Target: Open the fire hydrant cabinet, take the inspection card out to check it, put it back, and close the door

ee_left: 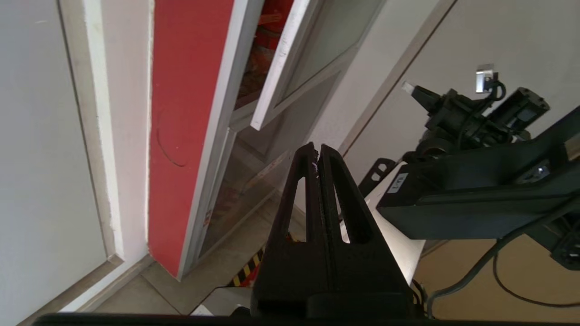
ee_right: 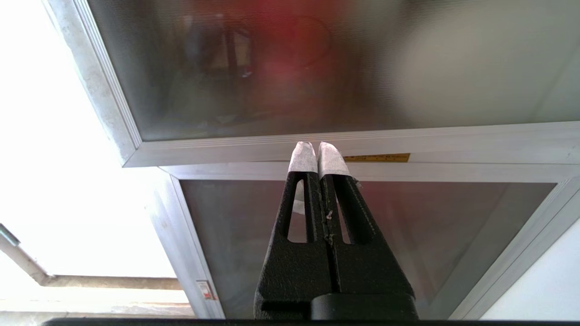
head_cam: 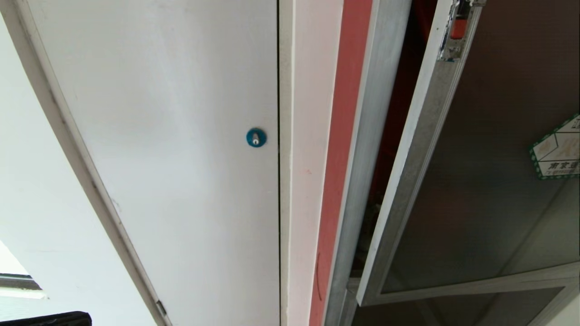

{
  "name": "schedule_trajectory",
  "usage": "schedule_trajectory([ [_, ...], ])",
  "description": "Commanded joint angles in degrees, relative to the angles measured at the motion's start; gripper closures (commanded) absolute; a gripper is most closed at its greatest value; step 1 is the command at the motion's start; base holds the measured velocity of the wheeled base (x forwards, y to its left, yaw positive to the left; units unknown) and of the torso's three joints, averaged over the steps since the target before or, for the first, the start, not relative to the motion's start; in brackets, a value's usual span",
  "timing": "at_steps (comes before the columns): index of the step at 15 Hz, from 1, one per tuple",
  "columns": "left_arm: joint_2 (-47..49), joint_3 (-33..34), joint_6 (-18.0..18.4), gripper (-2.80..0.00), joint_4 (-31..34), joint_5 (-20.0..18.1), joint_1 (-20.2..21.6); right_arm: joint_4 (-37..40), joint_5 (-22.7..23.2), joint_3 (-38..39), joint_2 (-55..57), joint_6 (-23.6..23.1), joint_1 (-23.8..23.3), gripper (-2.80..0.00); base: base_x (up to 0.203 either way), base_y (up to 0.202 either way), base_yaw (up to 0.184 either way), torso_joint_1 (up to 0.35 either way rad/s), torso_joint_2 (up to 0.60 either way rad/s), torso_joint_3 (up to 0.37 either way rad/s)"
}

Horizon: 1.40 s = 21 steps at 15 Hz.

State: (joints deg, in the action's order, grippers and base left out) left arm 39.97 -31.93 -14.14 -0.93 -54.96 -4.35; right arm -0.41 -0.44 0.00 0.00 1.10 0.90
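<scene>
Progress: the door (head_cam: 494, 149) stands ajar, swung partly off the cabinet (head_cam: 362, 149), so the opening step looks begun or done.
Left to do: judging by that, taking out the card, checking it, putting it back and closing the door remain.
Card: not visible in any view; whether it sits inside the cabinet cannot be told.
Door place: at the right of the head view, its free edge out from the frame, a dark gap between them showing red interior.
Left gripper (ee_left: 317, 151): fingers pressed together, holding nothing; it hangs low, pointing toward the gap below the door's corner, not touching it.
Right gripper (ee_right: 317, 147): white-taped tips closed on nothing, parked in front of the rail between the upper and lower glass.
Count, doors: one tinted door with one hexagonal sticker (head_cam: 558, 151) and one red latch (head_cam: 458, 26).
Count, lower pane (ee_right: 362, 226): one.
Count, white panel (head_cam: 181, 136): one, with one blue lock (head_cam: 256, 137).
Count, grippers: two, both empty.
</scene>
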Motion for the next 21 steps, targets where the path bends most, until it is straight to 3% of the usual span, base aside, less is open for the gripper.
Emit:
schedule_trajectory([
  [1,2.14,-0.93,-0.10,0.00,-0.04,-0.48,-0.04,-0.02,0.00,0.09,0.09,0.05,-0.02,0.00,0.000,0.000,0.000,0.000,0.00,0.000],
  [13,11.88,-9.22,0.03,0.00,-0.27,-3.62,-0.82,-0.02,0.00,0.18,0.09,0.05,-0.02,0.00,0.000,0.000,0.000,0.000,0.00,0.000],
  [21,25.86,-17.85,0.39,0.00,-0.90,-3.71,-13.63,-0.02,0.00,0.09,0.09,0.05,-0.02,0.00,0.000,0.000,0.000,0.000,0.00,0.000],
])
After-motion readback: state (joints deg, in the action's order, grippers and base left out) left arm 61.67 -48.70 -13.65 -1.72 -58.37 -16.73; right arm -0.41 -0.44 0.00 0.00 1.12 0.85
